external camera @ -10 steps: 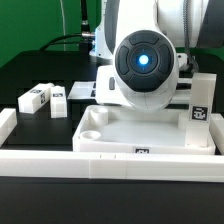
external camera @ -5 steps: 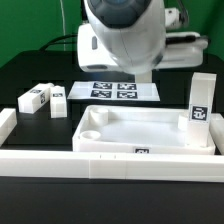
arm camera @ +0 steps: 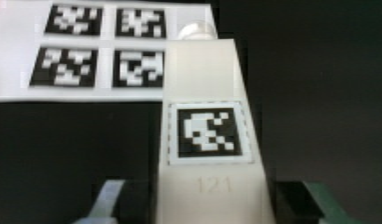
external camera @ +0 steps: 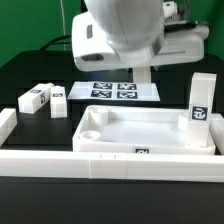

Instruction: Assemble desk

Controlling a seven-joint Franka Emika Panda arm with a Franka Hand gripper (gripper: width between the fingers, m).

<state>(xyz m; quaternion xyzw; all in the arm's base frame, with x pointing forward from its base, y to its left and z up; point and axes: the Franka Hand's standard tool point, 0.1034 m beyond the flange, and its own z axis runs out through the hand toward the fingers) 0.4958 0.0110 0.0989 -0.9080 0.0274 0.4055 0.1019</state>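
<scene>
I am holding a leg [arm camera: 206, 130] in my jaws, which are closing narrow on its two sides near one end, its tag facing my wrist camera. The leg's far end is reaching out over the marker board [arm camera: 99, 50], which is lying on the surface [external camera: 30, 70] below me.

I am judging the step in hand to be fitting this leg to the top [external camera: 140, 142]. The top is sitting lower than me and just beside me, toward the exterior camera. The next move is calling for bringing the leg's end square over a free corner socket [external camera: 90, 130], then seating it without knocking the tray askew.

The top is already carrying one upright leg [external camera: 199, 100] in its corner, off to the exterior view's right of me. The rest of the tray is showing nothing inside it. Two loose legs [external camera: 45, 98] are lying side by side on the surface, well off to the exterior view's left of me.
</scene>
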